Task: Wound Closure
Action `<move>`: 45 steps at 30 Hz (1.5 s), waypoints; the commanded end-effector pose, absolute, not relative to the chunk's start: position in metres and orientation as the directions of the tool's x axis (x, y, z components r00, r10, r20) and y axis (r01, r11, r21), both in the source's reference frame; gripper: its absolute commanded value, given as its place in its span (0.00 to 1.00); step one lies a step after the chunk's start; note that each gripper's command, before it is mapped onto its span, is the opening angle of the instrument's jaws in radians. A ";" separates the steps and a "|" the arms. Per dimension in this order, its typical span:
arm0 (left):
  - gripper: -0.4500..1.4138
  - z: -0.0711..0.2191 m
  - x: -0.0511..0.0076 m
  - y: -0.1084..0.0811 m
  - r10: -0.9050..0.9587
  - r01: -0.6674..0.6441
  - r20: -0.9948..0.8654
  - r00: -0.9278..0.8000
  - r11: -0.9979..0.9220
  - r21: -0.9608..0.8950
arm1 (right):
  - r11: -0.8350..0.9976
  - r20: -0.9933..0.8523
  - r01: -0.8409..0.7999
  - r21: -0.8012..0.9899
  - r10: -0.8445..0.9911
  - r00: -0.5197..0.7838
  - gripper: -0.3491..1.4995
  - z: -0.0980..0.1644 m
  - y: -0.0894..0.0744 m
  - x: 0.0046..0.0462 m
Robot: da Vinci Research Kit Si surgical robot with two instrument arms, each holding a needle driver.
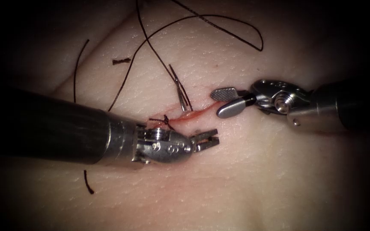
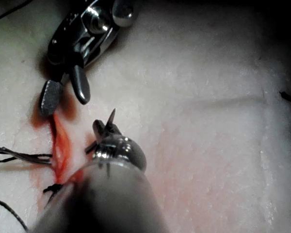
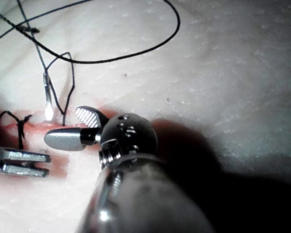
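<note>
Showing one knot tied at the cut, the rest unclosed; needle stands in tissue. Left tool and right tool gape empty.

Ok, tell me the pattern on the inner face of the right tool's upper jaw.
Fine cross-hatching on the right tool, clearest in the endoscope view.

Faint stamped characters sit on the wrist housing of the left arm's gripper in the endoscope view; they look like digits, possibly "9" and "8", too small to read with certainty. No other text, label, brand or sign is legible.
</note>
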State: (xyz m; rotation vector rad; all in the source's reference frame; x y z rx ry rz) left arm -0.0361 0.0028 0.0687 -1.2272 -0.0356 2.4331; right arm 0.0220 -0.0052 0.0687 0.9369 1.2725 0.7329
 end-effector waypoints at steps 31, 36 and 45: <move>0.00 0.059 -0.0358 0.002 0.903 -0.048 -0.408 0.134 -0.405 -0.913 | 0.680 -0.692 0.130 0.722 0.702 0.169 0.82 0.068 -0.007 0.0212; 0.00 0.056 -0.0352 0.003 0.908 0.015 -0.386 0.160 -0.393 -0.919 | 0.716 -0.729 0.143 0.684 0.664 0.165 0.82 0.067 -0.009 0.0215; 0.00 0.053 -0.0335 0.002 0.836 -0.003 -0.524 0.163 -0.531 -0.847 | 0.772 -0.787 0.153 0.616 0.596 0.161 0.81 0.065 -0.011 0.0234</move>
